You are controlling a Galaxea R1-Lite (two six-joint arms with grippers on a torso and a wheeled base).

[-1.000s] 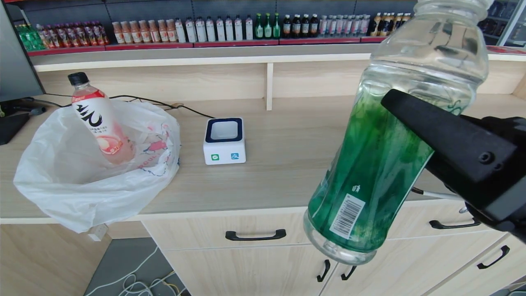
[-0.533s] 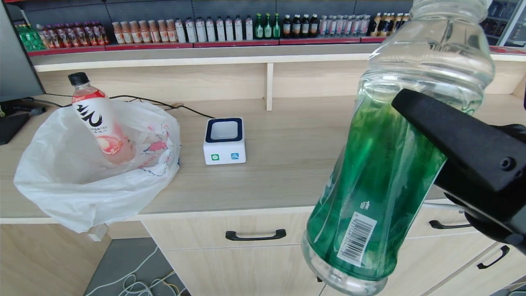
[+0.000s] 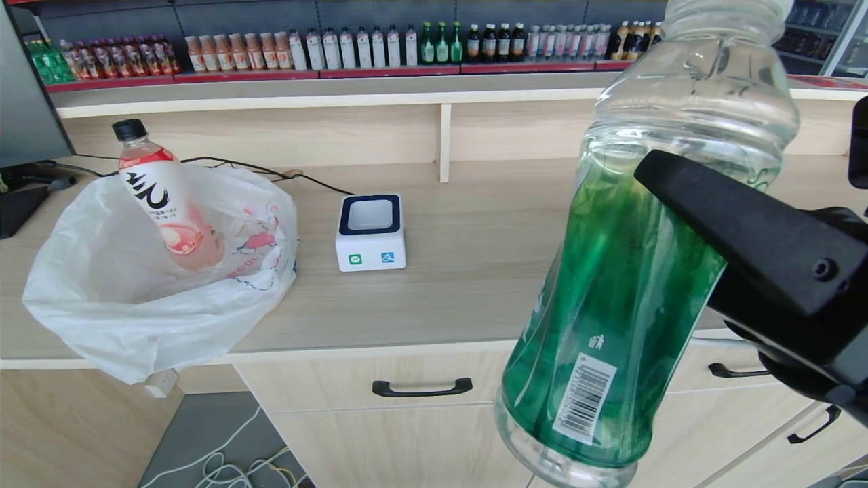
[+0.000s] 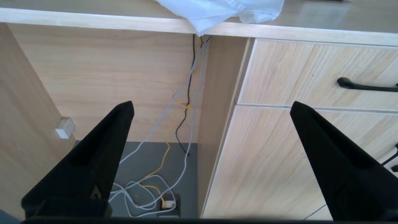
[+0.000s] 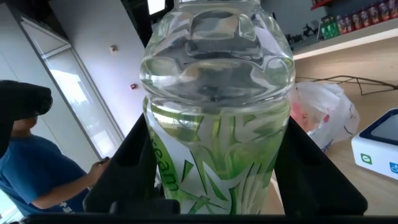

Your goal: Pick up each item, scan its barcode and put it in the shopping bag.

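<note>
My right gripper [image 3: 685,203] is shut on a clear bottle with a green label [image 3: 630,271], held high and close to the head camera, tilted, with its barcode [image 3: 583,400] facing the camera near its base. In the right wrist view the bottle [image 5: 217,106] sits between the two black fingers [image 5: 124,168]. The white scanner [image 3: 370,232] stands on the wooden counter [image 3: 468,271]. The white shopping bag [image 3: 156,271] lies at the counter's left, holding a pink drink bottle [image 3: 163,196]. My left gripper [image 4: 208,155] is open, above counter height in front of the counter, with nothing between its fingers.
Drawers with black handles [image 3: 420,388] sit under the counter. Cables [image 3: 224,468] lie on the floor below. A raised shelf with a divider [image 3: 444,139] backs the counter, and rows of bottles [image 3: 380,46] stand behind. A dark monitor [image 3: 27,102] is at the far left.
The right gripper has held the green-labelled bottle nearly still. Bag, scanner and pink bottle have stayed put.
</note>
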